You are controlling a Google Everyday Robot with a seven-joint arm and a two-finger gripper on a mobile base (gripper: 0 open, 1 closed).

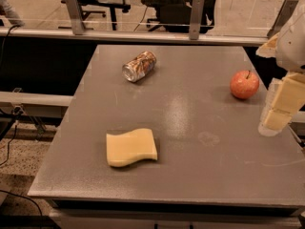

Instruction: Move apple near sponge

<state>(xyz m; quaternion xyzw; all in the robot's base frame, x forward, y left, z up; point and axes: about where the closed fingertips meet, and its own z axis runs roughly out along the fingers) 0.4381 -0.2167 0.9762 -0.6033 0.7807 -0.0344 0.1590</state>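
Observation:
The apple (244, 84), round and red-orange with a thin dark stem, sits on the grey table (190, 128) near its right edge. The sponge (131, 147), flat, pale yellow with wavy edges, lies at the front left of the table, well apart from the apple. My gripper (277, 118), with cream blocky fingers, hangs at the right edge of the view, just right of and a little in front of the apple, not touching it. It holds nothing that I can see.
A crushed metal can (139, 66) lies on its side at the back left of the table. A rail with metal posts (196, 17) runs behind the table. Office chairs stand beyond it. The floor drops away left of the table.

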